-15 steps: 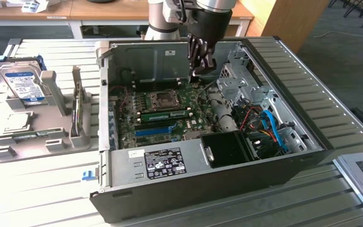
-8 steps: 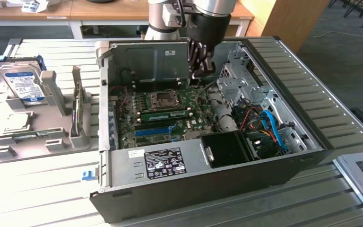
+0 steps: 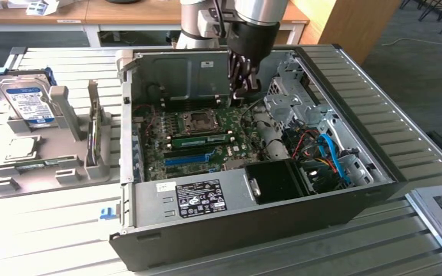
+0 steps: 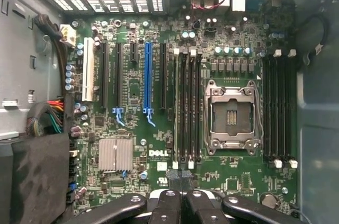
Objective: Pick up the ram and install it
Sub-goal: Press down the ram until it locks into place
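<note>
The ram point(image 3: 202, 138) is a long green stick lying along a memory slot on the motherboard point(image 3: 205, 152), just in front of the empty processor socket point(image 3: 200, 121). In the wrist view that bank of slots point(image 4: 185, 110) runs beside the socket point(image 4: 233, 115), with what looks like the ram point(image 4: 177, 110) edge-on in the outermost slot. My gripper point(image 3: 240, 95) hangs inside the open computer case, above the board and a little to the exterior view's right of the socket. Its black fingers point(image 4: 167, 205) are pressed together with nothing between them, and the gripper point(image 4: 180, 203) sits over the end of those slots.
A grey holder point(image 3: 52, 172) on the exterior view's left carries a hard drive point(image 3: 25, 100) with a blue-white label and a square silver processor chip point(image 3: 21, 148). The case walls point(image 3: 359, 132), power supply point(image 3: 198, 195), drive cage point(image 3: 290, 95) and blue and red cables point(image 3: 324, 152) crowd the board.
</note>
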Robot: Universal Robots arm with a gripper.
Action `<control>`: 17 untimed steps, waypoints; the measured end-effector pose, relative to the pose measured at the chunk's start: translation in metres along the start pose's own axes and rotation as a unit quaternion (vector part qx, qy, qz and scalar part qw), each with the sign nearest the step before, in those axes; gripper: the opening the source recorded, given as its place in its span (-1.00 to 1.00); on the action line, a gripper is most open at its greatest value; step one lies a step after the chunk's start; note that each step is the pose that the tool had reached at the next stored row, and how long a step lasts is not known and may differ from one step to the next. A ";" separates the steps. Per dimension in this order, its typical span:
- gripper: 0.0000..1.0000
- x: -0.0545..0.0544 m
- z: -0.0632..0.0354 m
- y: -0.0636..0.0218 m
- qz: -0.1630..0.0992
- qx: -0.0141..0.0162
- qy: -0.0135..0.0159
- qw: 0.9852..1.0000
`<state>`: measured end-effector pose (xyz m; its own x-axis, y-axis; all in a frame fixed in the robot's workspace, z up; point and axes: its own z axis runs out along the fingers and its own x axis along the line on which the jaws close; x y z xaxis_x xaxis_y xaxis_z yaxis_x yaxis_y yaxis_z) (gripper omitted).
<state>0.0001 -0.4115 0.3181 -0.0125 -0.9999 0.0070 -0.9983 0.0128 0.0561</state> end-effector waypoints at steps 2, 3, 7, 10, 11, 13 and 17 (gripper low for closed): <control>-0.80 0.000 0.0019 -0.0001 0.000 0.000 0.000 1.000; -0.80 0.000 0.0029 -0.0002 0.000 0.000 0.000 1.000; -0.80 0.000 0.0081 -0.0005 0.000 0.000 0.001 1.000; -0.80 0.000 0.0122 -0.0007 0.000 0.000 0.001 1.000; -0.80 0.000 0.0132 -0.0007 0.000 0.000 0.001 1.000; -0.80 0.000 0.0150 -0.0008 0.000 0.000 0.001 1.000; -0.80 0.000 0.0186 -0.0010 0.000 0.000 0.002 1.000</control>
<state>0.0001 -0.4115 0.2994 -0.0125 -0.9999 0.0107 -0.9983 0.0130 0.0560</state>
